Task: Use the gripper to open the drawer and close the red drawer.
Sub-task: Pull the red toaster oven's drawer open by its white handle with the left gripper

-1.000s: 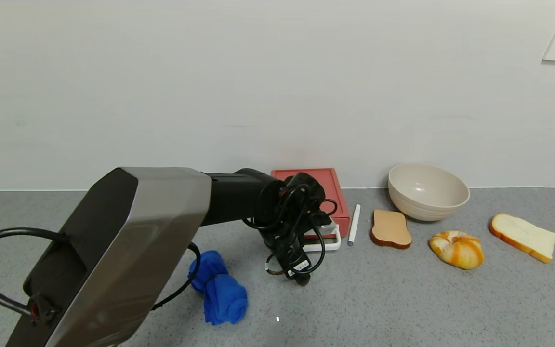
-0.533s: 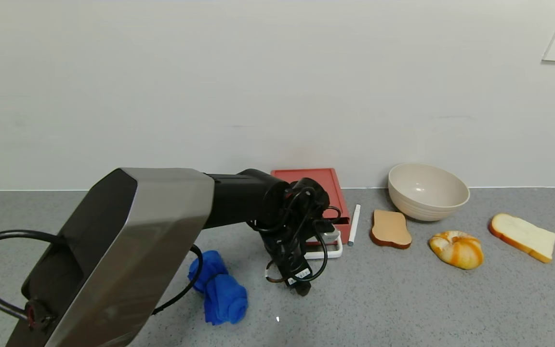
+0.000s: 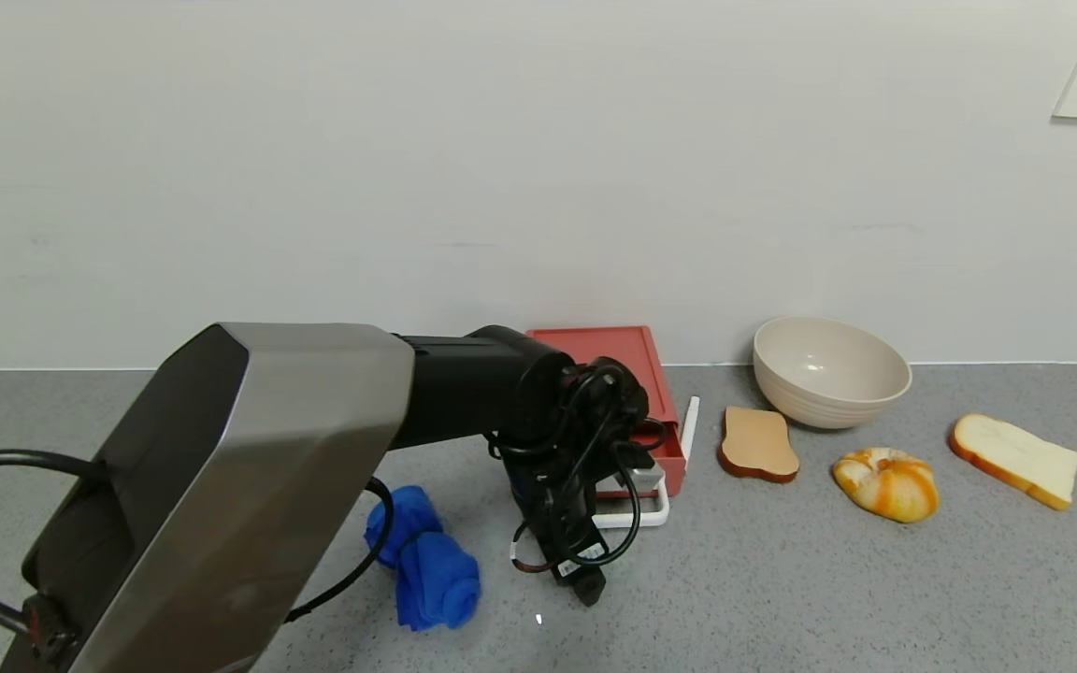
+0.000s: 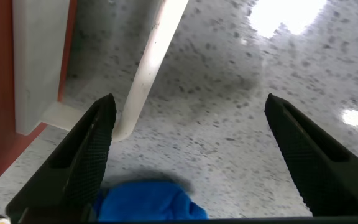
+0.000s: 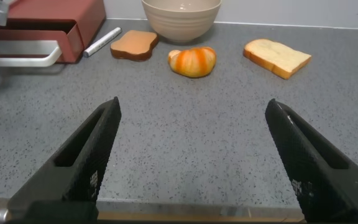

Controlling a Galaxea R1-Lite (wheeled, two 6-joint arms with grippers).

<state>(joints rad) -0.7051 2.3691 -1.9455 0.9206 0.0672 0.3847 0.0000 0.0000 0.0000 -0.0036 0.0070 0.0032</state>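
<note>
Grey speckled counter (image 3: 782,579) is seen from the head, meeting a white wall along its back edge. The drawer (image 3: 637,393) stands against that back edge near the middle, its tray pulled partly out with the white handle (image 3: 637,512) toward the front. The left end effector (image 3: 585,584) is lowered just before the handle. A blue cloth (image 3: 426,561) lies beside it; bare counter is left toward the front edge.

From the left wrist, the left end effector (image 4: 188,155) is spread wide, released, with the handle (image 4: 145,74) beside one finger (image 4: 82,155).

From the right wrist, the right end effector (image 5: 191,168) is held released over bare counter, well apart from the drawer (image 5: 55,22).
</note>
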